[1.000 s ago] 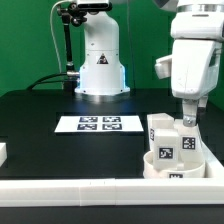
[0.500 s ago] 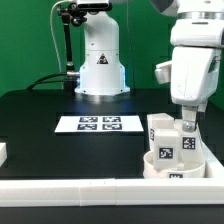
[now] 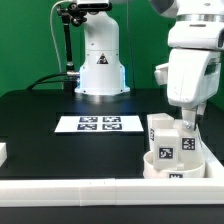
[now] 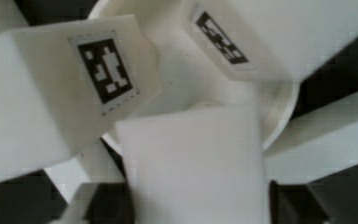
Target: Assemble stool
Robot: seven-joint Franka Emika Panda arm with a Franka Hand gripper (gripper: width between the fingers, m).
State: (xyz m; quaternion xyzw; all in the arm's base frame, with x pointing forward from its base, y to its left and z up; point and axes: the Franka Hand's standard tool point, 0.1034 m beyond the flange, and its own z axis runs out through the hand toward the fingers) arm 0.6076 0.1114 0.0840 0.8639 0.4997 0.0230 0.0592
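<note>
Exterior view first: the gripper [image 3: 187, 124] hangs at the right of the frame, low over the stool [image 3: 176, 152], which sits in the lower right corner as a round seat with white leg blocks standing up out of it. The claw is still fairly wide open, and judging by the wrist view it is closing on the leg block [image 4: 190, 160] that fills the lower middle of that picture, though the dark fingers show only as slivers at the bottom edge, so the contact itself is not clear. Now the risks. The tagged blocks are packed tight; the neighbouring block [image 4: 60, 95] at the left of the wrist picture and another tagged block [image 4: 247, 45] at the upper right lean close, so a lift or a twist could drag one of them along or knock it out of its socket. If the pinch sits off-centre, the block may tilt in the fingers and jam rather than slide straight. The seat [image 3: 150, 166] lies just behind the white rail [image 3: 60, 190] across the bottom of the exterior view, and a sideways pull could shove it against that rail. Hard to read: the sockets are hidden under the blocks, the seat rim is partly cut off by the rail, and the wrist picture is blurred. Over at the centre of the exterior view the marker board [image 3: 98, 124] lies well apart.
</note>
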